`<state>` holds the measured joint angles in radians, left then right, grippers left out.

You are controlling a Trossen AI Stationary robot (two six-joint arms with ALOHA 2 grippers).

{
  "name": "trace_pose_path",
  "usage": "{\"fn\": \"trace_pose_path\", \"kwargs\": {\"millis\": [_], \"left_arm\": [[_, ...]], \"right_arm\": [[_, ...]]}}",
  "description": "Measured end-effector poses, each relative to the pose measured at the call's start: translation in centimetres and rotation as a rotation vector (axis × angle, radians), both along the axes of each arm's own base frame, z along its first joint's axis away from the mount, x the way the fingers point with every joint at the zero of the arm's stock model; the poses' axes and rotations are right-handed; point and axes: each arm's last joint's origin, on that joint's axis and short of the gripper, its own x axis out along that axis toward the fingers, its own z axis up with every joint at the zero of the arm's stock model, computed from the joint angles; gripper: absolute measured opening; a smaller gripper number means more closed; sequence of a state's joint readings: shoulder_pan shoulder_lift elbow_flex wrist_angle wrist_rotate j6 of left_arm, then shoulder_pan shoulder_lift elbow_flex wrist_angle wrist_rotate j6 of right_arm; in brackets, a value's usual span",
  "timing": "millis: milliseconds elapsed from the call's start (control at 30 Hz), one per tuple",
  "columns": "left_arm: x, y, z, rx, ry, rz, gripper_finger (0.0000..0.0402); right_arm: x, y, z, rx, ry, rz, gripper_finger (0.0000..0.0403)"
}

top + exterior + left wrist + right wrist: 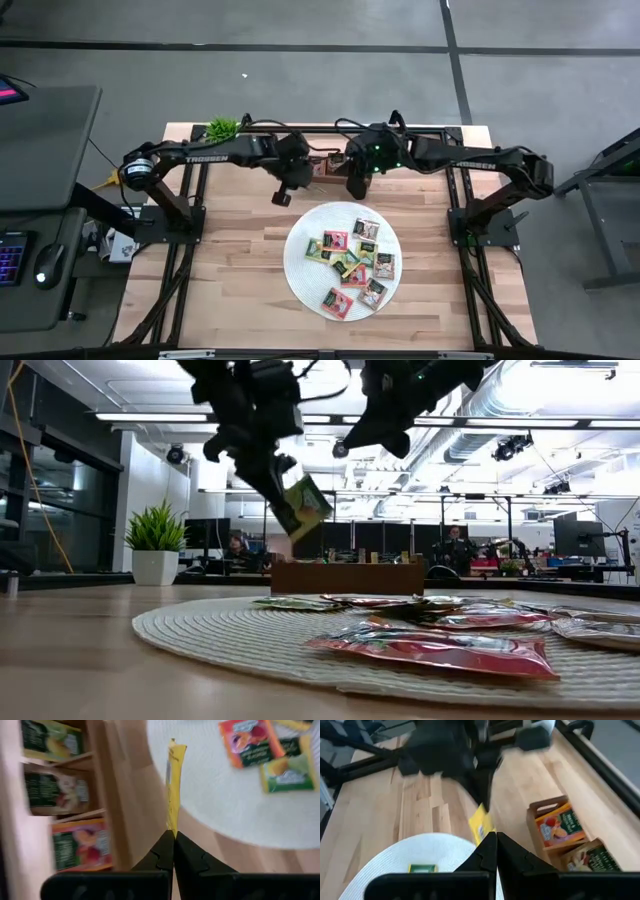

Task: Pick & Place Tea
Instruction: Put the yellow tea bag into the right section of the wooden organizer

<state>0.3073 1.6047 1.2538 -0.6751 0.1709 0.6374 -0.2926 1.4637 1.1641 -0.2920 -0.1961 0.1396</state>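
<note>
While our left hand (173, 836) hangs above the desk (230, 270) between the mat (300, 275) and the tray (347, 577), it pinches a yellow packet (173, 785) by one edge, so the packet stands out thin and edge-on from the fingertips. We judge the edge grip is meant to let the packet slide upright into a slot, since the packets already in the tray sit in its compartments with their faces showing. Our left arm reaches in from the left with its wrist bent downward, the hand angled toward the tray at the far side of the desk. Our right hand (492, 840) hovers just to the right of it, over the tray's right part, fingers pressed together on nothing we can see; it seems about to open and take the packet from the left hand. Most of the tea (350, 262) lies flat and scattered on the mat at the desk's middle, near side, well apart from both hands. A small plant (222, 128) stands at the far left corner.
</note>
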Motion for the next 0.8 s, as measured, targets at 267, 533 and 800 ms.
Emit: {"fn": "trace_pose_path", "kwargs": {"millis": [267, 533, 800], "left_arm": [[0.2, 0.3, 2.1, 0.103, 0.007, -0.002, 0.0000], [0.3, 0.4, 2.5, 0.121, -0.001, -0.005, 0.0000], [0.3, 0.4, 2.5, 0.122, -0.006, -0.004, 0.0000]], "right_arm": [[0.9, 1.4, -0.4, -0.034, 0.000, 0.039, 0.0049], [2.8, 1.4, -2.1, -0.026, -0.012, 0.028, 0.0167], [4.7, 1.4, -4.0, -0.082, -0.023, 0.015, 0.0208]]}}
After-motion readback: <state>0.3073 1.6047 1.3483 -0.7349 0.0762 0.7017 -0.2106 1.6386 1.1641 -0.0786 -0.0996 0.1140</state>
